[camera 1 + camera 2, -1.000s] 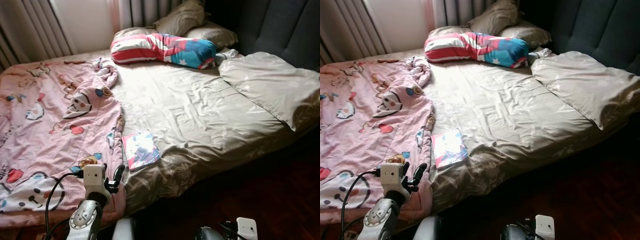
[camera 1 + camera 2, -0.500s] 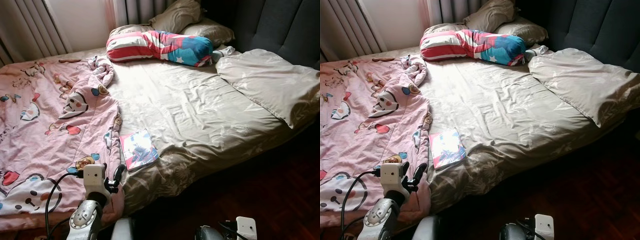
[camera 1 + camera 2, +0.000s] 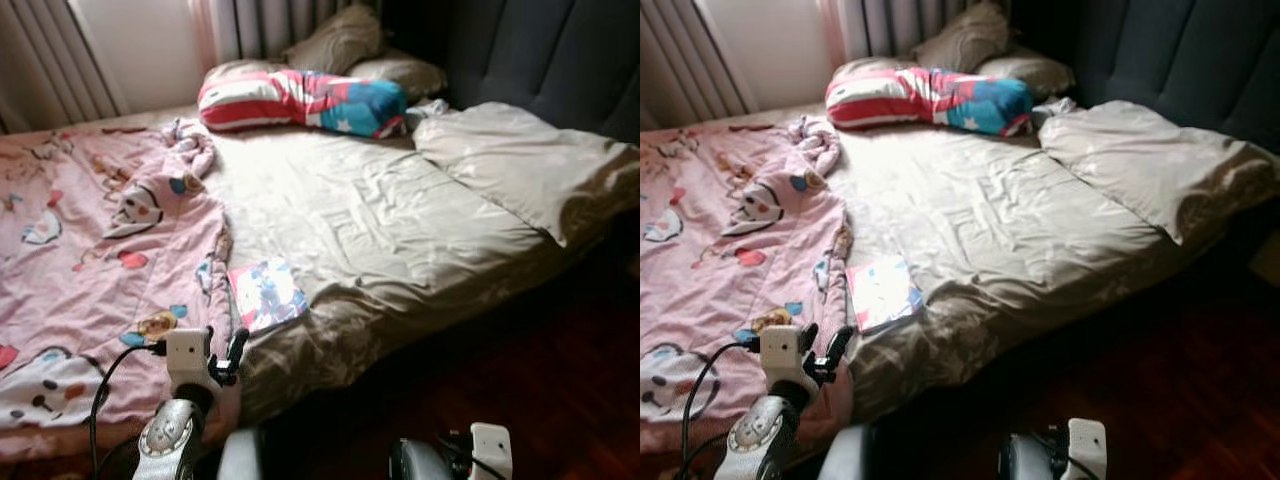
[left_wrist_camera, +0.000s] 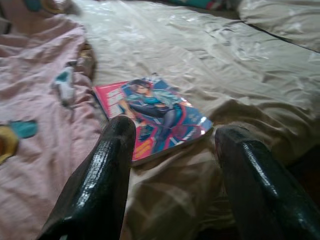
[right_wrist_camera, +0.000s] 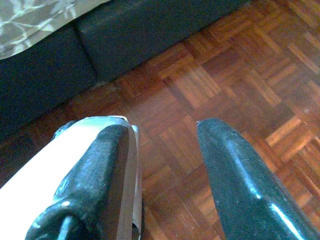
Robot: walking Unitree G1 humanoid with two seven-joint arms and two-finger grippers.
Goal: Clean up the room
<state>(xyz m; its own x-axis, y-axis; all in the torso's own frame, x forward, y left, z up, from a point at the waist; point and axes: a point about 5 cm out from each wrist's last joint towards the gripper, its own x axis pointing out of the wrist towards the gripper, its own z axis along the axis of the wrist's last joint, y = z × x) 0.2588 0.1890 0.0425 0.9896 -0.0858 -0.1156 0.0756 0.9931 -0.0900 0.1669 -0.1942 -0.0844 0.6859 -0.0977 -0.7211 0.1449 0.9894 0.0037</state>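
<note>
Beige sheets cover the bed (image 3: 400,230), with a pink blanket (image 3: 90,260) on its left part. Beside the blanket edge lies a magazine (image 3: 266,294). Left gripper (image 4: 172,137) is near it, fingers wide apart and empty. Right gripper (image 5: 162,132) hangs over the parquet floor (image 5: 240,80), open, holding nothing.

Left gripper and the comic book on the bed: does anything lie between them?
Nothing but bedding. In the left wrist view the open left gripper points at the comic book, with just rumpled beige sheet and the pink blanket edge in between.
</note>
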